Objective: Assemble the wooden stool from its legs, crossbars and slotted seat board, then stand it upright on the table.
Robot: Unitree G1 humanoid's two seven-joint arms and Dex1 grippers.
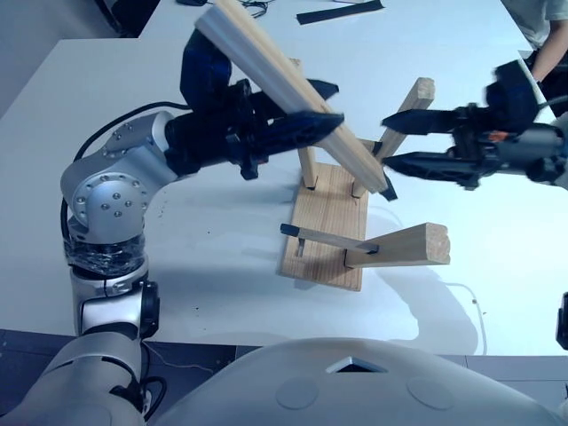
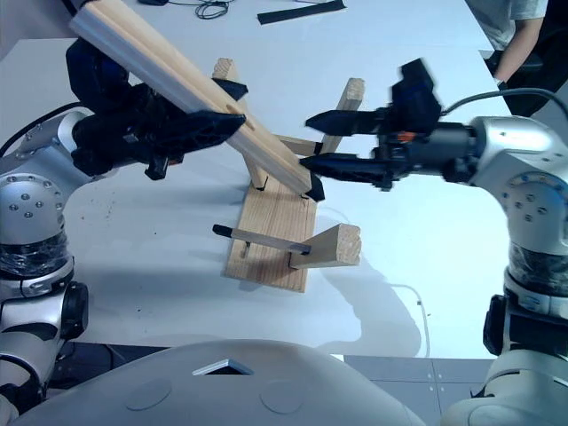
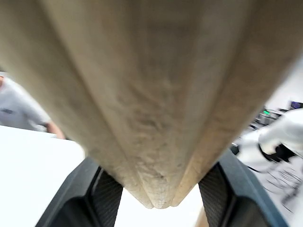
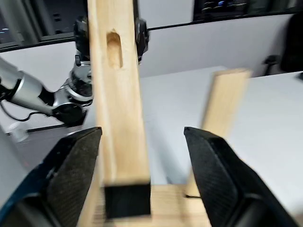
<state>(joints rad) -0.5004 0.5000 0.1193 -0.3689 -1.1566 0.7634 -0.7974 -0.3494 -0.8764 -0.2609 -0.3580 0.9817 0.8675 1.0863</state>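
Pale wood: in the left eye view a long leg (image 1: 266,58) slants down from the left gripper (image 1: 324,105), whose fingers are clamped on it, toward the seat board (image 1: 330,209) lying flat on the white surface (image 1: 222,275). The right gripper (image 1: 389,140) hangs beside the leg's lower end, its fingers spread apart.

In the right eye view a second leg (image 2: 349,96) stands tilted at the board's far end. A third leg (image 2: 333,246) and a thin crossbar (image 2: 262,240) sit at its near end.

In the left wrist view dark fingers (image 3: 106,196) flank the wood.

In the right wrist view released fingers (image 4: 75,170) sit on either side of the long leg's black cap (image 4: 127,201).
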